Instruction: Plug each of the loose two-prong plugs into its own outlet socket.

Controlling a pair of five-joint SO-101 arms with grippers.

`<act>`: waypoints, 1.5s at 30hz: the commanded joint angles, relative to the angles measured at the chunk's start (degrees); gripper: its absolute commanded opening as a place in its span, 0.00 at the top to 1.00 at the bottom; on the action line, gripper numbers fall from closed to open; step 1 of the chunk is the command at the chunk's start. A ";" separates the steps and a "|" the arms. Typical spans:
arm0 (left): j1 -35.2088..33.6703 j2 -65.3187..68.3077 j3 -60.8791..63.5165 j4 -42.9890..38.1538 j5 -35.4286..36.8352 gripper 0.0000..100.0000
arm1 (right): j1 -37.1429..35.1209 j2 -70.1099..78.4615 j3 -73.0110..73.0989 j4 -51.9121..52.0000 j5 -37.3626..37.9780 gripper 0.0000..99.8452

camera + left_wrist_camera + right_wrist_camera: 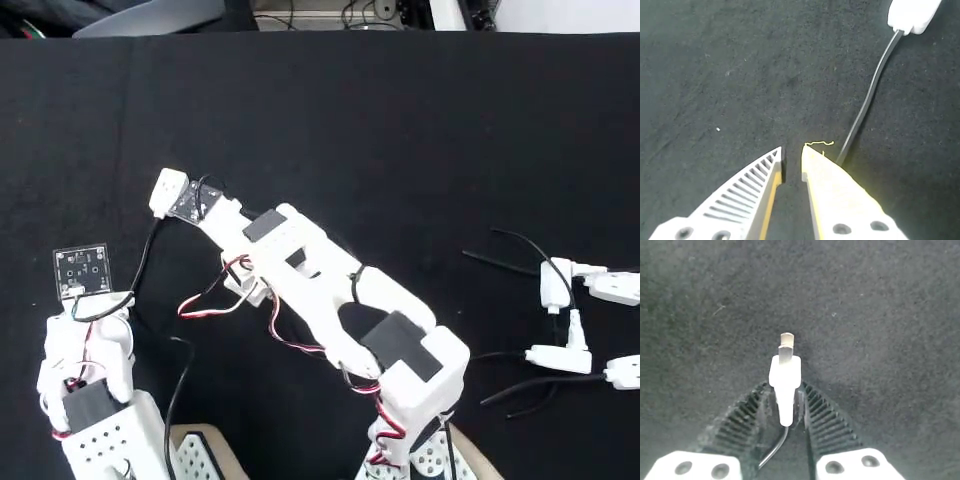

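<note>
Jaws of the right gripper (785, 397) clamp a white two-prong plug (785, 375) over the black counter (400, 130); the left gripper (792, 161) has narrow jaws, apparently not quite touching.

The surface (400, 130) is black with a fine grey speckle. The plug (785, 382) is white with dull silver prongs and a black cord (870, 95). The right gripper (785, 390) has black ribbed fingers on white mounts. The left gripper (792, 160) is white, one finger slatted, with yellow inner edges. The arm (330, 280) is white with black blocks and red wires.
</note>
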 commanded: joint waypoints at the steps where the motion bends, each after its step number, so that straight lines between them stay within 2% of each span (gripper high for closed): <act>1: -0.57 -0.26 -0.40 -0.97 0.35 0.92 | -2.46 0.75 -1.98 1.76 -0.09 0.99; 7: -0.75 -0.26 -0.84 -0.97 0.62 0.92 | -2.02 -3.65 -1.27 4.40 0.79 0.99; 10: -0.75 -0.26 -1.80 -0.97 0.97 0.92 | -2.29 -15.34 4.97 4.57 6.07 0.99; 15: 0.22 -0.35 -6.81 -0.79 7.12 0.92 | -5.27 -42.77 22.99 0.44 11.25 0.99; 18: 5.93 -0.35 -11.65 2.20 12.31 0.92 | -5.54 -60.70 32.57 -1.76 11.43 0.99; 21: 15.78 -0.35 -17.01 6.51 16.70 0.92 | -5.63 -77.32 39.34 -1.58 10.37 0.99; 26: 30.11 -0.35 -25.27 11.08 17.85 0.92 | -5.63 -96.40 45.76 1.14 8.00 0.99; 30: 42.51 -0.35 -30.46 13.89 21.71 0.86 | -5.27 -98.42 46.55 2.29 6.24 0.99; 34: 52.44 -0.35 -31.43 11.34 23.91 0.84 | -5.27 -97.80 49.80 -2.02 3.78 0.99; 45: 55.69 -0.26 -29.76 10.02 24.00 0.84 | -5.27 -97.80 51.38 -4.04 2.37 0.99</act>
